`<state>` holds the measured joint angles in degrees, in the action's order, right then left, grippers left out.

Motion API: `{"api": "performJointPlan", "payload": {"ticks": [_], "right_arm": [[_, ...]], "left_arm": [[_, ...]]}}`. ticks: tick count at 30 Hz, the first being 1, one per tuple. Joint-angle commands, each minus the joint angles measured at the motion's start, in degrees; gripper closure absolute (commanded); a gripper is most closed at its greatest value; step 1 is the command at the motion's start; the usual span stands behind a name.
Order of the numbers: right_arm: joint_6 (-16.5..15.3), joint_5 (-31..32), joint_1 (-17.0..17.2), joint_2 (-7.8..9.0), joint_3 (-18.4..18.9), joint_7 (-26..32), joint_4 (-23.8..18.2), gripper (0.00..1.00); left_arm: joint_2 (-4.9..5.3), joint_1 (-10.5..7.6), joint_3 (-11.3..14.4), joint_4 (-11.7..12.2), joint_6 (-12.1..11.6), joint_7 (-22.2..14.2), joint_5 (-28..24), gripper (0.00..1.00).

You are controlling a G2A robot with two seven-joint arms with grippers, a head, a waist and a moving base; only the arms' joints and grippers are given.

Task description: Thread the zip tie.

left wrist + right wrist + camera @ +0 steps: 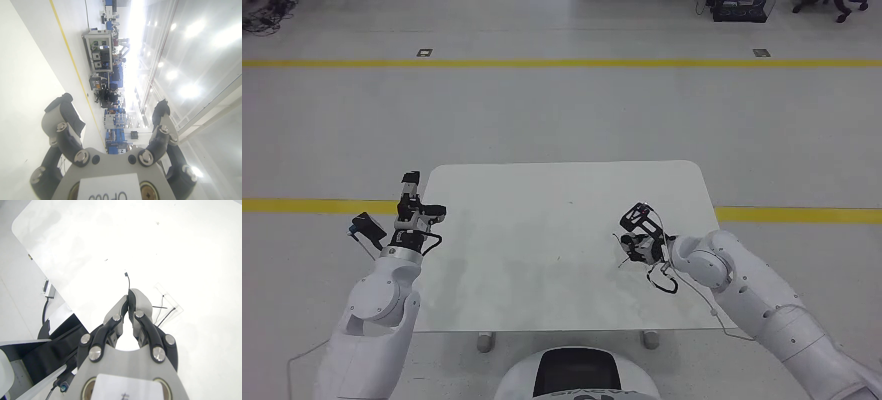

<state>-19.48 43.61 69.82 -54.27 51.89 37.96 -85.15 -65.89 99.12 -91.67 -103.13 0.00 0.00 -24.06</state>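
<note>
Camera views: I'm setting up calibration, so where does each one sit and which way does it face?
Left wrist view: on the left wrist, facing the hall and ceiling lights; open left gripper shows.
Right wrist view: on the right wrist, looking down at the table; right gripper, shut on a zip tie, shows.
Top view: overhead, looking down; both grippers show.
Shared: top and right wrist views both see the table.

at least three zip ties (129, 281), one tray (169, 298)

The zip tie (129, 281) disappears between the pressed-together pads of the right hand (128, 293); its head end sticks out past the fingertips.
</note>
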Motion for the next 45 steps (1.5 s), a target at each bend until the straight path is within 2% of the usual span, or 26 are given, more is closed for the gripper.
{"api": "performJointPlan", "payload": {"ticks": [1, 5, 10, 17, 20, 34, 38, 45], "right_arm": [[0.0, 0.0, 0.0, 0.0, 0.0, 0.0, 0.0, 1.0], [0.0, -8.7, 2.3, -0.06, 0.6, -5.7, 0.2, 1.0], [0.0, -19.2, 4.1, 1.18, 0.5, -9.2, -1.7, 1.0], [0.0, -32.6, 3.8, 3.1, -0.9, -8.7, -4.2, 1.0], [0.0, -38.8, 3.2, 3.61, -0.7, -6.4, -4.7, 1.0], [0.1, -40.1, 3.2, 3.66, -0.5, -6.2, -4.5, 1.0], [0.0, -46.5, 3.8, 3.05, -0.3, -6.6, -4.1, 1.0], [0.0, -56.2, 2.6, 1.96, 0.6, -3.0, -2.2, 1.0]], "left_arm": [[0.0, 0.0, 0.0, 0.0, 0.0, 0.0, 0.0, 0.0], [0.0, 0.0, 0.0, 0.0, 0.0, 0.0, 0.0, 0.0], [0.0, 0.0, 0.0, 0.0, 0.0, 0.0, 0.0, 0.0], [0.0, 0.0, 0.0, 0.0, 0.0, 0.0, 0.0, 0.0], [0.0, 0.0, 0.0, 0.0, 0.0, 0.0, 0.0, 0.0], [0.0, 0.0, 0.0, 0.0, 0.0, 0.0, 0.0, 0.0], [0.0, 0.0, 0.0, 0.0, 0.0, 0.0, 0.0, 0.0], [0.0, 0.0, 0.0, 0.0, 0.0, 0.0, 0.0, 0.0]]}}
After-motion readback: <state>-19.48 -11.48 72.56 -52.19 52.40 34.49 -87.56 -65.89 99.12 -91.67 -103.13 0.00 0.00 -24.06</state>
